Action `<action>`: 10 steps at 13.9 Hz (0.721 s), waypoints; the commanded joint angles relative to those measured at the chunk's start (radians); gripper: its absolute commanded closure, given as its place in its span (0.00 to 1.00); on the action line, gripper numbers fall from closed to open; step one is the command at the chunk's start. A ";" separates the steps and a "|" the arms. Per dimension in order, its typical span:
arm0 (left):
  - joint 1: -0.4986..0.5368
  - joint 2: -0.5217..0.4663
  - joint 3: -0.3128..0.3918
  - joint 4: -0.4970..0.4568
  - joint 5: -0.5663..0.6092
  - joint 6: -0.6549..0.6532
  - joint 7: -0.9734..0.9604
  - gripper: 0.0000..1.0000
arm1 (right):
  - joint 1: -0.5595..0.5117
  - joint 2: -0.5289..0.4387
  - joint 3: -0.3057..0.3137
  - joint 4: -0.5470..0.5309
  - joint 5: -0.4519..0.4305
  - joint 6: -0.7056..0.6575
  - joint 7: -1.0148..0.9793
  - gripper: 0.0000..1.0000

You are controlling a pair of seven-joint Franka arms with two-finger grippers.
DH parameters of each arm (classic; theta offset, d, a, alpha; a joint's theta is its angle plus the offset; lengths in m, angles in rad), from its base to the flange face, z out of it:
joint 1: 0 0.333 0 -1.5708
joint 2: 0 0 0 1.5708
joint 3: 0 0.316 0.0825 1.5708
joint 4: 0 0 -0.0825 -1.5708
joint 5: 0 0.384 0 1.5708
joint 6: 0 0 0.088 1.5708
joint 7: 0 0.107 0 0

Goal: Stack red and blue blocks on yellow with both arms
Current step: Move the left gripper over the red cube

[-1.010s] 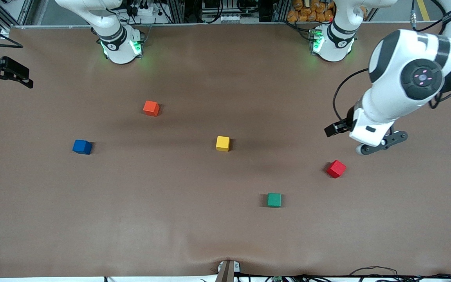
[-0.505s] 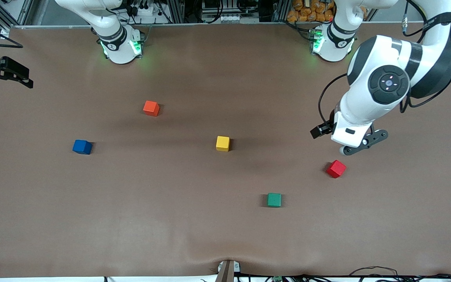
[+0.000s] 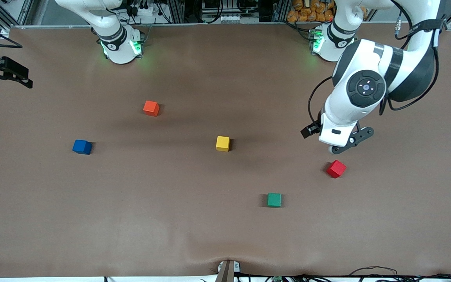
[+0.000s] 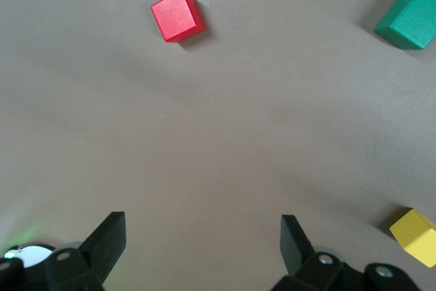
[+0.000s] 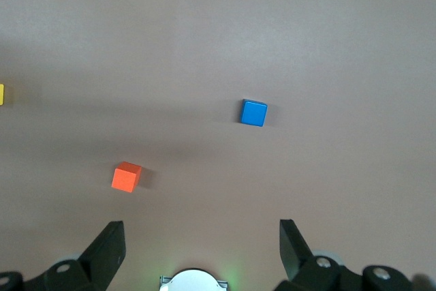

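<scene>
The red block (image 3: 336, 169) lies toward the left arm's end of the table, and the left wrist view shows the red block (image 4: 178, 16) too. My left gripper (image 4: 203, 226) is open and empty, over bare table close beside that block; the block is in plain view from the front. The blue block (image 3: 82, 147) lies toward the right arm's end. The yellow cube (image 3: 222, 143) sits mid-table with nothing on it. My right gripper (image 5: 201, 233) is open and empty, high over the table, with the blue block (image 5: 253, 112) well clear of it.
An orange-red cube (image 3: 151, 108) lies farther from the front camera than the blue block. A green cube (image 3: 274, 199) lies nearer to it, between the yellow and red ones. The arms' green-lit bases (image 3: 121, 47) stand along the table's back edge.
The left arm has swung in toward the table's middle, its gripper still open. The right arm and all cubes have stayed put.
</scene>
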 commanded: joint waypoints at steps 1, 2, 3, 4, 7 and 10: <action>-0.017 -0.007 -0.002 -0.036 0.020 0.016 -0.043 0.00 | -0.020 -0.012 0.009 -0.004 -0.007 -0.002 -0.009 0.00; -0.019 -0.008 -0.006 -0.047 0.019 0.032 -0.070 0.00 | -0.018 -0.012 0.009 -0.002 -0.007 -0.001 -0.009 0.00; -0.022 -0.007 -0.006 -0.048 0.019 0.045 -0.086 0.00 | -0.018 -0.012 0.009 -0.002 -0.007 -0.001 -0.009 0.00; -0.020 -0.004 -0.006 -0.048 0.017 0.067 -0.089 0.00 | -0.020 -0.012 0.009 -0.004 -0.007 -0.001 -0.009 0.00; -0.017 0.036 -0.006 -0.048 0.017 0.143 -0.118 0.00 | -0.020 -0.012 0.009 -0.002 -0.007 -0.001 -0.009 0.00; 0.004 0.079 -0.003 -0.050 0.052 0.213 -0.116 0.00 | -0.020 -0.012 0.009 -0.002 -0.005 -0.001 -0.009 0.00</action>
